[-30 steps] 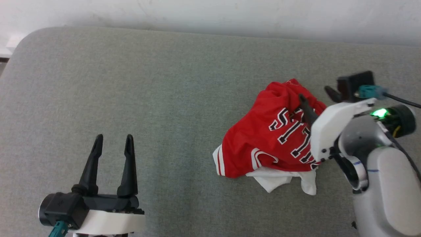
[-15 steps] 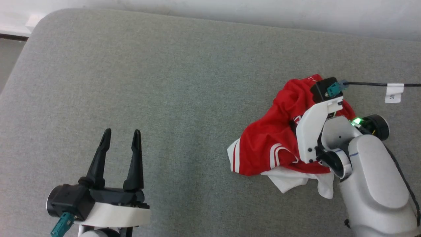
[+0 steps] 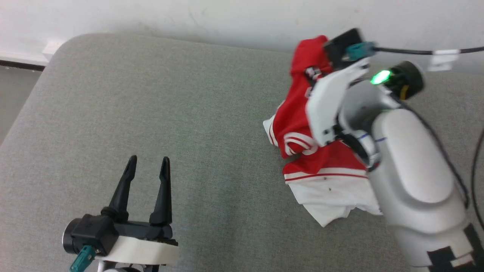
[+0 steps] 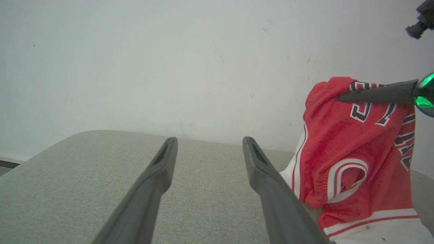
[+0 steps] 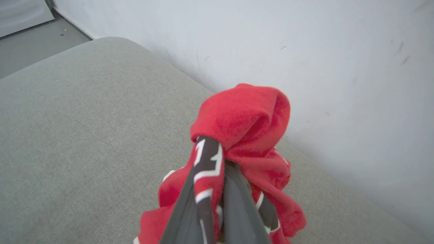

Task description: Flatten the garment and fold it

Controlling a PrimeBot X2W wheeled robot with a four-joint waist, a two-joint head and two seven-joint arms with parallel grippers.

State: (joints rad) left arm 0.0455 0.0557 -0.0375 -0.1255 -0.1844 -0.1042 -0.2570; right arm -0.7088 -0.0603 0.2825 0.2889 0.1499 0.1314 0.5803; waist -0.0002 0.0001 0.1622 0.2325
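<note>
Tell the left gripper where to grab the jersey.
I'd grip the striped white edge on the jersey's left side, coming in from the left with the left gripper. That edge hangs free and faces it; the right gripper pinches the top, its arm blocking the right.

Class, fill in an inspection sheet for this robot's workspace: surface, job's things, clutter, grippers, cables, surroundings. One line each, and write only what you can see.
Surface: grey fabric cushion with a rounded corner.
Job's things: garment, a red jersey, bunched and unfolded; its top is pinched and held up, and its white lower part rests on the cushion.
Clutter: nothing seen.
Grippers: left gripper open, above bare cushion, apart from the garment; right gripper shut on the garment's lettered chest fabric.
Cables: black cable with a white tag runs off from the right wrist.
Surroundings: white wall behind the cushion; grey floor to one side.
</note>
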